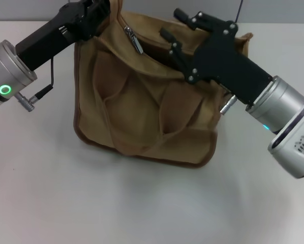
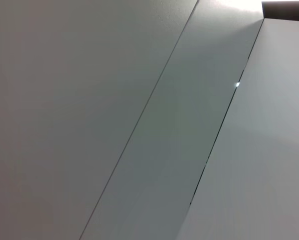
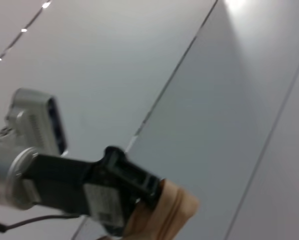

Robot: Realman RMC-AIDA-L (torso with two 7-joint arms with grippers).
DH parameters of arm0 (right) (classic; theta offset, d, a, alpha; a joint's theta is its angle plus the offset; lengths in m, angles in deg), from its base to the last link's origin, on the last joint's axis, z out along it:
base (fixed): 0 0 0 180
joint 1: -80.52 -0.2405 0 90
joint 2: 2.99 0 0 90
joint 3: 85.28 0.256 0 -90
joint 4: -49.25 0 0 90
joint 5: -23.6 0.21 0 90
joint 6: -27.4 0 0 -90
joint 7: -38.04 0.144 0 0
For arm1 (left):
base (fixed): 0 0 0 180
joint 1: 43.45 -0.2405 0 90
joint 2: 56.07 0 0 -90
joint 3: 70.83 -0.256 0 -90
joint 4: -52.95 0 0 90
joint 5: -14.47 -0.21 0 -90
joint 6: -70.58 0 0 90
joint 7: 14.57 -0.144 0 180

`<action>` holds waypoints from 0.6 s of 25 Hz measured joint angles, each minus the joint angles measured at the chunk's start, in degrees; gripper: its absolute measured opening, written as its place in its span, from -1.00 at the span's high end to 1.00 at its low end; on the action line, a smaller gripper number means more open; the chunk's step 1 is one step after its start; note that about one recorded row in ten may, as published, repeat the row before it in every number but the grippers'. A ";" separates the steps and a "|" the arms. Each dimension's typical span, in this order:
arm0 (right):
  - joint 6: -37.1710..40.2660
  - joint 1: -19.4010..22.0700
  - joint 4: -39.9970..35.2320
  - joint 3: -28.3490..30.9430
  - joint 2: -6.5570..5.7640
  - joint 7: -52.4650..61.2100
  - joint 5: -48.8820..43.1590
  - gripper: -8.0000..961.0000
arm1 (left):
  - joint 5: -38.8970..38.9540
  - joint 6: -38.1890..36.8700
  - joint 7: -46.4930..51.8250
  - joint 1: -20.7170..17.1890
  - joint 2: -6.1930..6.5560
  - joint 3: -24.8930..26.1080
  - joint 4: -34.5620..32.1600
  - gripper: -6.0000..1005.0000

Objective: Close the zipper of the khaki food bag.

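A bare white counter [image 1: 142,203] fills the foreground of the head view, and on it, toward the far side, stands the khaki food bag [image 1: 142,107], a tan canvas tote with darker brown piping, one wide looped handle draped down its near face. Along the bag's top runs the zipper [image 1: 142,48], its silver metal pull [image 1: 133,39] lying near the left end of the opening, with the top gaping dark beside it (the line is not closed). The right claw [image 1: 168,41] reaches in over the bag's upper right, its black fingers [image 1: 166,35] spread narrowly apart just above the zipper line, close to the pull yet holding nothing that can be made out. Farther back, the left claw [image 1: 107,12] meets the bag's far left top corner; the right wrist view shows it pinched on a bunch of tan fabric there [image 3: 157,197]. The left wrist view shows only pale flat panels [image 2: 139,120] crossed by thin seams.
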 joint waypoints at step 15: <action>-1.64 -0.60 11.96 5.52 0.00 -2.98 -1.83 0.32 | 0.02 -0.01 0.39 0.11 0.00 0.00 0.09 0.86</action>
